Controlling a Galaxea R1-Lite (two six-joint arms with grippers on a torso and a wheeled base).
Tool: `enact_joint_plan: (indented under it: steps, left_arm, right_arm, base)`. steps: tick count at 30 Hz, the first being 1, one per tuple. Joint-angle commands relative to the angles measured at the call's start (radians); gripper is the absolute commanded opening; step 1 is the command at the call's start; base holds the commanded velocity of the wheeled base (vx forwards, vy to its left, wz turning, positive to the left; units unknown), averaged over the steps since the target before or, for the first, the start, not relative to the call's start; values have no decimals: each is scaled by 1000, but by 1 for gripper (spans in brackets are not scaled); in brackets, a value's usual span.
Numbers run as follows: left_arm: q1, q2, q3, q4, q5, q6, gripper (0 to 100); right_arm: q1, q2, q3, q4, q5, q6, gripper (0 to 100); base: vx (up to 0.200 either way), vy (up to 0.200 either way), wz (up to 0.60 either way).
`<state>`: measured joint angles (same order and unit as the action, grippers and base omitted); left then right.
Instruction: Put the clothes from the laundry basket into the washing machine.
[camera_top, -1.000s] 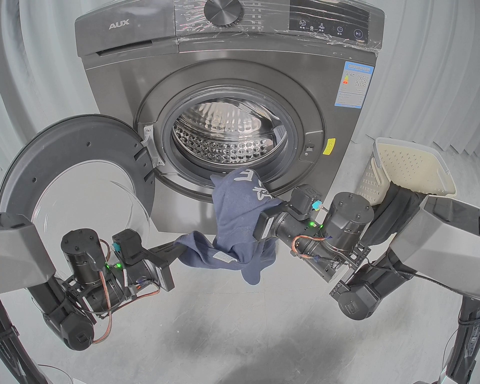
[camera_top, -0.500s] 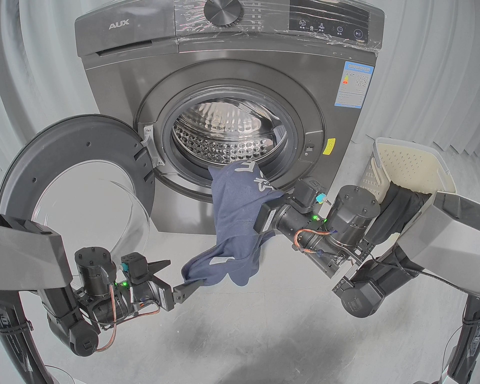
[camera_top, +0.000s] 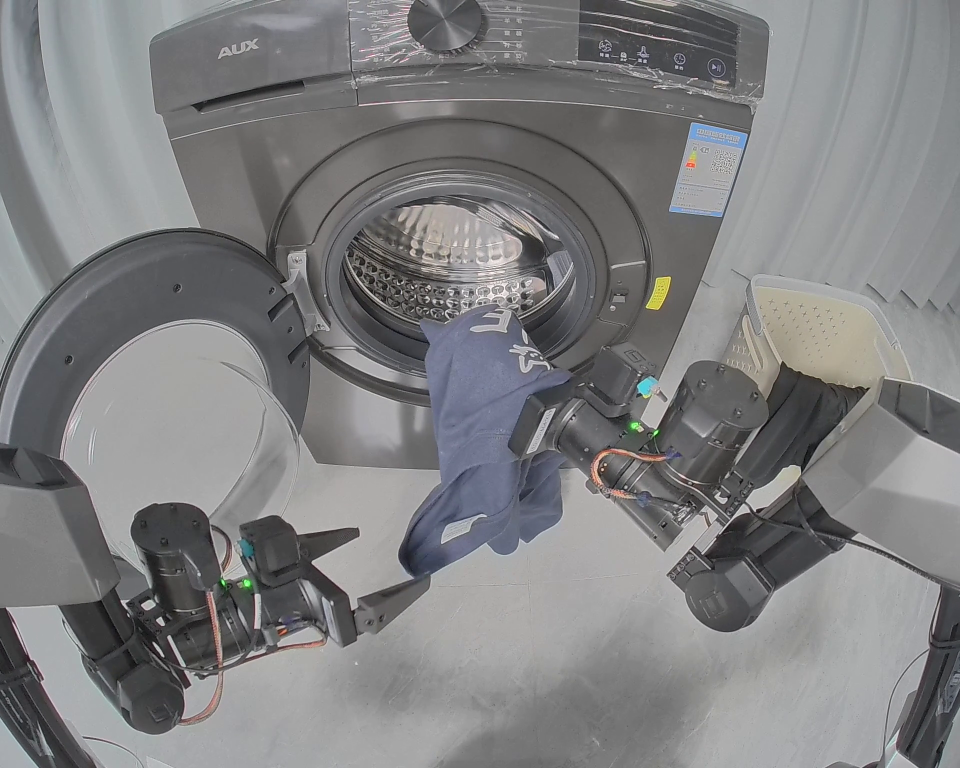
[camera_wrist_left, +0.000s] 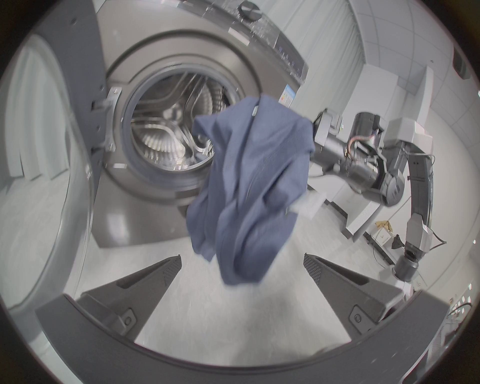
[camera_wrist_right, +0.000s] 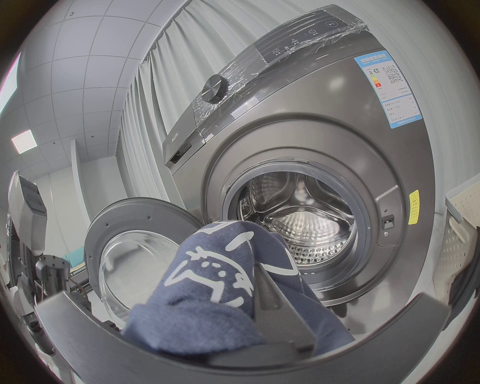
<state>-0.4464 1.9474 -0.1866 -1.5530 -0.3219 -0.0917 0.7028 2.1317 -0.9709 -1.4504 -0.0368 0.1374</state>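
A navy blue garment (camera_top: 480, 420) with white print hangs in front of the washing machine's open drum (camera_top: 455, 270). Its top is held up in the air in front of the opening. My right gripper (camera_top: 535, 420) is shut on its upper part, and the cloth (camera_wrist_right: 220, 280) bunches over one finger (camera_wrist_right: 272, 310). My left gripper (camera_top: 385, 562) is open, low and left of the garment's loose end (camera_wrist_left: 250, 185). It holds nothing, and whether its far fingertip touches the hem is unclear. The cream laundry basket (camera_top: 820, 335) at the right holds dark clothes (camera_top: 800, 410).
The washer's round door (camera_top: 150, 330) is swung open to the left, close above my left arm. Bare grey floor (camera_top: 520, 650) lies below the garment. Pale curtains hang behind the machine.
My left gripper has let go of the garment's lower end, opened and dropped lower. The loose end now hangs straighter. My right gripper has lifted the garment slightly toward the drum.
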Motion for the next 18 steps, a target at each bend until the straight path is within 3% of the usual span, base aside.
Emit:
enact_joint_plan:
  steps: [1,18]
  left_arm:
    - [-81,16,-175,-1,63,-14,100]
    - [-126,186,-396,1,83,-20,100]
  right_arm:
    - [37,11,-8,2,-2,1,0]
    - [84,33,-9,7,-28,7,0]
  base:
    - [0,0,0]
    - [0,0,0]
